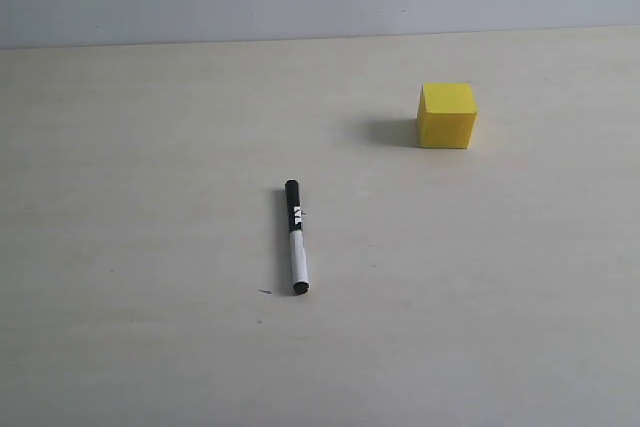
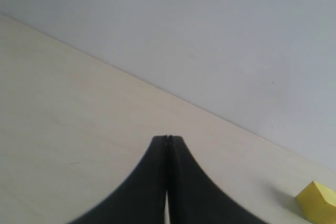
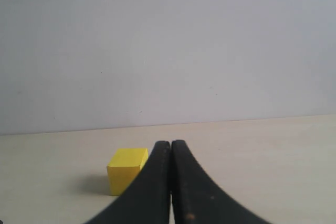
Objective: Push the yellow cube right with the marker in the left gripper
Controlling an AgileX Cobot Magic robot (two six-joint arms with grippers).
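Marker (image 1: 296, 237) flat on table (image 1: 120, 347), only in exterior view; left gripper (image 2: 168, 139) closed tight, seemingly empty.

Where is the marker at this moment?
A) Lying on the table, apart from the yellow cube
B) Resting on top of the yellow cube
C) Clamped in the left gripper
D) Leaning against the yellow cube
A: the exterior view shows the marker lying flat on the table, well clear of the yellow cube, while the left gripper is shut with nothing between its fingers.
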